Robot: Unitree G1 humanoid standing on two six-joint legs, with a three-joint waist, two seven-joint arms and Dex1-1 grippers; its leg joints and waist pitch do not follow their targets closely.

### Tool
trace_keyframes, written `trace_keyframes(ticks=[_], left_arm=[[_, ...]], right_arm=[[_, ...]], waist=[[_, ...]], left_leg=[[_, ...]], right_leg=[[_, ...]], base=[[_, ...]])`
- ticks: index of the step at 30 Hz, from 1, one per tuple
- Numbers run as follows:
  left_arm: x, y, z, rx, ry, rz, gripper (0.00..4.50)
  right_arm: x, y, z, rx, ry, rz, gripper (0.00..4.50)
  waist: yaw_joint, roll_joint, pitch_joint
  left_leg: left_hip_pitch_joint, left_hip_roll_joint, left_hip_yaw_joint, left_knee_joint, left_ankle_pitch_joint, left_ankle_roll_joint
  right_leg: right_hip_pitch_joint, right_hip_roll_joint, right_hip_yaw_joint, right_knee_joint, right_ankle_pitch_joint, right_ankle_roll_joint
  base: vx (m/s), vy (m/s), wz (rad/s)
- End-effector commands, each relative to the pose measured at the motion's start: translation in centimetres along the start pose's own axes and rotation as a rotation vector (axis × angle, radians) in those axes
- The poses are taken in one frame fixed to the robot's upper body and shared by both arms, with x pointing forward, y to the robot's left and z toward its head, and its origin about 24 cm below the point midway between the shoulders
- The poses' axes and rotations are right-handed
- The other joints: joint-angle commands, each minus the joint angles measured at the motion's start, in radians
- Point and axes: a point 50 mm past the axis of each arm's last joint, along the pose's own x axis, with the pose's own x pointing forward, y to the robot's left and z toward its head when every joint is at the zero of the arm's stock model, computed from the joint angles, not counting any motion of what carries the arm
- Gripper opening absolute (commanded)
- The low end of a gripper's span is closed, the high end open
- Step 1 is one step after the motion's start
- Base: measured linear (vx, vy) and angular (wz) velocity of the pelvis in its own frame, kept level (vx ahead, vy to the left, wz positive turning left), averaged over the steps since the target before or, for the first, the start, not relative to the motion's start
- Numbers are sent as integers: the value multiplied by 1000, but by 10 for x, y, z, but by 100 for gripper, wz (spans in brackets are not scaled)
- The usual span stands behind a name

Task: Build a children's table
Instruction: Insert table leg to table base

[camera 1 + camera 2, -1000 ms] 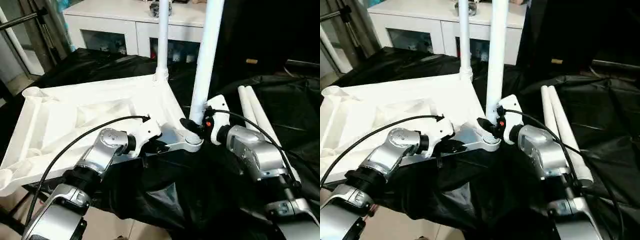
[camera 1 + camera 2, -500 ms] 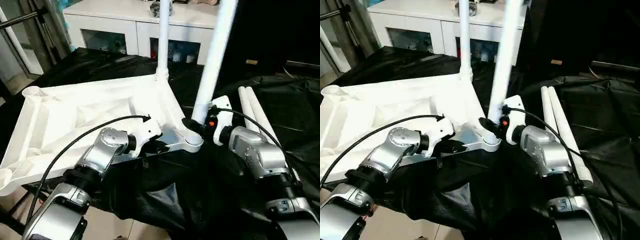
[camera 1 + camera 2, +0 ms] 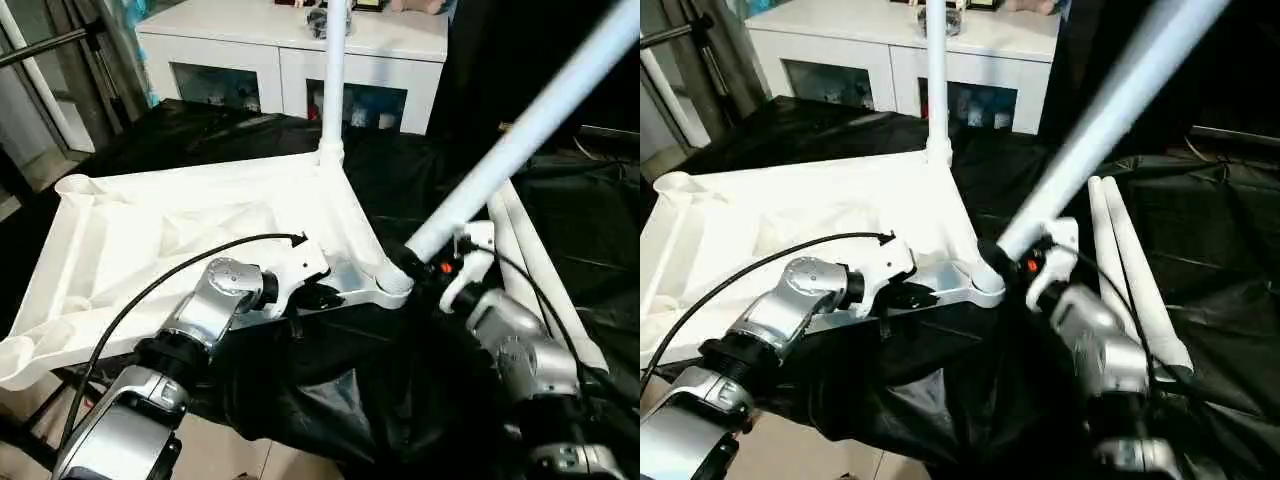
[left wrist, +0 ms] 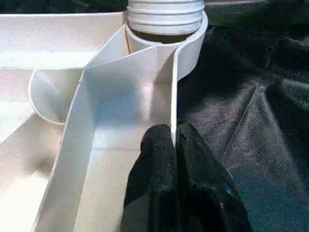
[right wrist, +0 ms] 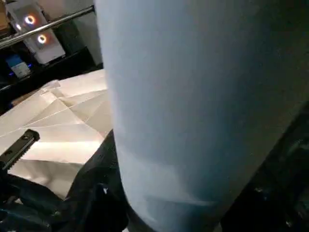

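The children's table top (image 3: pixel 180 230) lies upside down on black cloth, ribs facing up. One white leg (image 3: pixel 333 80) stands upright in its far corner socket. My left gripper (image 4: pixel 174 133) is shut on the thin rim wall of the top, just short of the near right corner socket (image 3: pixel 390 285), which has a threaded collar (image 4: pixel 165 14). My right gripper (image 3: pixel 425 262) is shut on the lower end of a second leg (image 3: pixel 520 140). That leg leans steeply up to the right, its foot right beside that socket. Whether the foot sits in the socket is hidden.
Two spare white legs (image 3: pixel 535 260) lie side by side on the black cloth to the right. A white glass-door cabinet (image 3: pixel 290 50) stands behind the work. A metal pole (image 3: pixel 40 95) leans at the far left. The cloth hangs over the near edge.
The leg in my right gripper has swung from nearly upright to a steep lean to the right, and the right arm has turned with it. The left gripper has kept its hold on the rim.
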Motion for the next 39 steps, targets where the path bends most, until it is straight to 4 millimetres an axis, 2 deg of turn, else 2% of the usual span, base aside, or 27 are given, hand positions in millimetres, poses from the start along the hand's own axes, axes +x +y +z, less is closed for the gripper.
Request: trace_keyframes(ticks=[1, 9, 10, 11, 13, 14, 16, 17, 18, 19, 21, 22, 24, 26, 28, 29, 30, 39], left_arm=[[-2, 3, -8, -24, 39, 45, 0], [-1, 2, -10, -8, 48, 32, 0], [-2, 1, -10, -1, 52, 25, 0], [-2, 1, -10, -1, 52, 25, 0], [-2, 1, -11, 6, 57, 17, 0], [-2, 0, -11, 10, 59, 11, 0], [-3, 0, -12, 15, 61, 4, 0], [-4, 0, -12, 16, 61, 3, 0], [-4, 0, -12, 18, 61, 2, 0], [-4, 0, -12, 21, 61, -1, 0], [-5, -1, -12, 32, 61, -14, 0], [-6, -2, -12, 40, 61, -23, 0], [-7, -3, -12, 54, 62, -38, 0], [-8, -3, -12, 60, 63, -43, 0], [-11, -4, -12, 86, 63, -67, 0], [-11, -4, -12, 88, 63, -69, 0], [-12, -5, -11, 106, 53, -83, 0], [-23, -7, -2, 191, 10, -206, 0]], right_arm=[[-13, -5, -29, -33, 123, -78, 193], [-6, 1, -25, -174, 170, -41, 192], [-1, 3, -24, -193, 194, -12, 192], [-1, 3, -24, -193, 194, -12, 192], [3, 4, -23, -209, 222, 15, 192], [5, 4, -23, -216, 240, 27, 192], [8, 3, -24, -226, 273, 53, 192], [9, 4, -25, -222, 295, 79, 192], [9, 4, -27, -220, 314, 105, 192], [9, 4, -29, -226, 329, 117, 192], [10, 3, -31, -241, 356, 141, 192], [10, 4, -33, -245, 370, 161, 192], [10, 5, -35, -250, 391, 199, 192], [10, 6, -35, -254, 396, 214, 192], [9, 7, -39, -269, 418, 265, 192], [8, 7, -40, -271, 421, 269, 192], [7, 8, -41, -274, 429, 294, 192], [-5, 11, -44, -265, 450, 454, 192]], waist=[[-2, -1, -49], [-6, 1, -46], [-8, -11, -46], [-7, -4, -45], [-9, -3, -44], [-10, -15, -43], [-13, -8, -42], [-13, -18, -41], [-14, -15, -42], [-15, -14, -41], [-16, -20, -42], [-18, -17, -42], [-21, -23, -43], [-23, -23, -47], [-23, -32, -49], [-23, -30, -49], [-23, -36, -49], [-18, -36, -49]], left_leg=[[1, 20, -5, -68, -202, 16], [3, 21, -8, -74, -237, 9], [2, 21, -7, -75, -238, 11], [2, 21, -8, -75, -242, 12], [3, 22, -8, -75, -254, 13], [1, 21, -8, -76, -252, 15], [1, 21, -9, -77, -253, 15], [3, 22, -8, -75, -258, 18], [2, 22, -10, -76, -260, 18], [1, 23, -9, -76, -258, 20], [1, 23, -9, -77, -254, 21], [1, 23, -9, -77, -251, 20], [-1, 24, -9, -77, -250, 21], [1, 27, -9, -78, -245, 21], [-1, 26, -8, -78, -234, 26], [-1, 25, -7, -77, -228, 29], [-1, 25, -6, -76, -224, 31], [1, 30, -7, -80, -219, 40]], right_leg=[[48, -77, 46, -92, -288, -151], [45, -76, 47, -95, -313, -142], [47, -76, 47, -96, -320, -140], [45, -77, 47, -95, -335, -141], [43, -78, 48, -98, -357, -137], [44, -78, 48, -100, -364, -131], [43, -79, 47, -100, -380, -131], [41, -80, 48, -102, -393, -129], [42, -80, 47, -99, -395, -130], [41, -81, 48, -102, -392, -130], [41, -80, 48, -100, -379, -132], [41, -80, 48, -98, -370, -138], [42, -80, 49, -97, -356, -142], [43, -80, 49, -93, -313, -154], [46, -80, 48, -90, -282, -163], [46, -80, 49, -88, -271, -165], [46, -80, 49, -89, -267, -166], [48, -80, 48, -85, -240, -179]], base=[[0, 0, 0], [0, 0, 0], [0, 0, 0], [0, 0, 0], [0, 0, 0], [0, 0, 0], [0, 0, 0], [0, 0, 0], [0, 0, 0], [0, 0, 0], [0, 0, 0], [0, 0, 0], [0, 0, 0], [0, 0, 0], [0, 0, 0], [0, 0, 0], [0, 0, 0], [0, 0, 0]])
